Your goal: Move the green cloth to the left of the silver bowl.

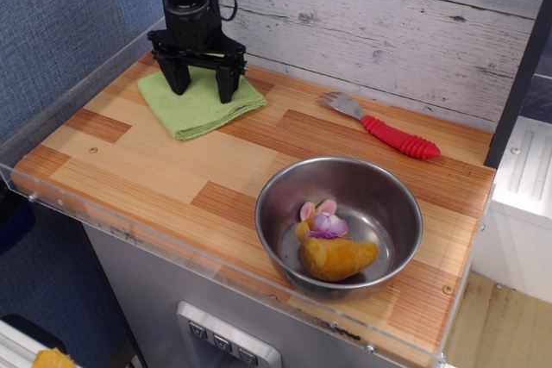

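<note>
Tool (204, 85), jaws spread, seemingly touching green cloth (195, 105); silver bowl (392, 213) apart.

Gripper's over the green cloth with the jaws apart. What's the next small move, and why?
Probably keep the jaws open and slide the green cloth toward the front. The gripper hangs open over the cloth's back part, fingertips near or at the fabric, with nothing held. The cloth lies flat at the back left of the counter, and the silver bowl sits at front right, so open fingers pressing on the cloth can slide it without a grasp.

Cloth (197, 103) lies back-left, bowl (339, 223) front-right, well apart.
</note>
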